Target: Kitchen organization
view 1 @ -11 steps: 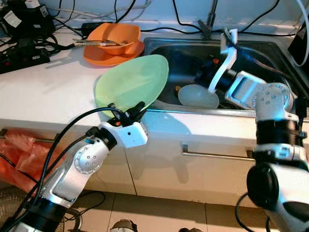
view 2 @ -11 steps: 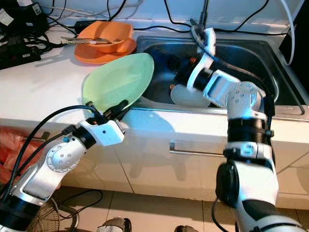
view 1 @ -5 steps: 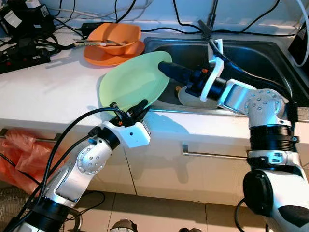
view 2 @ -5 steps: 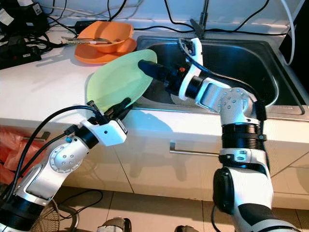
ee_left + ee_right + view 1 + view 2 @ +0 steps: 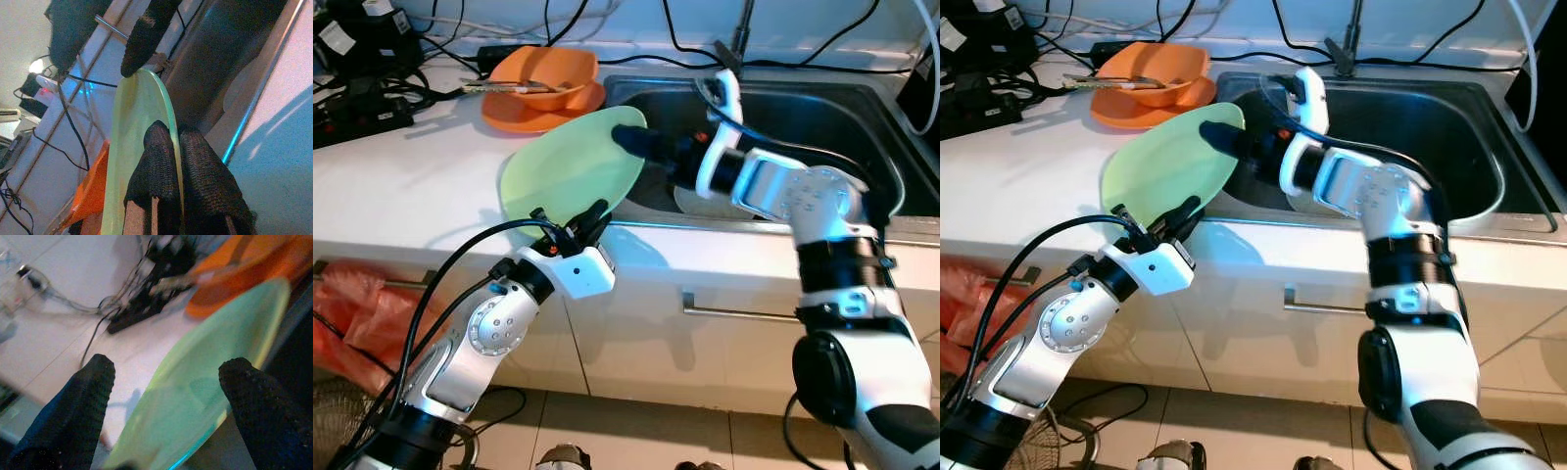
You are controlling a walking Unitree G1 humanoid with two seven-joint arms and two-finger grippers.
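Left tool (image 5: 570, 221) pinches green plate (image 5: 570, 168) (tilted) | right tool (image 5: 166, 396) spread at rim

a white counter (image 5: 421, 166) carries orange dishes (image 5: 544, 88), black cables (image 5: 362, 88) and a sink (image 5: 842, 103).

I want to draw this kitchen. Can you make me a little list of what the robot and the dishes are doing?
left end effector: shut on the green plate's rim, holding it tilted above the counter
green plate: near the sink's left edge
right end effector: open, reaching to the plate's far rim
orange dishes: stacked on the counter
sink: holds a pale plate
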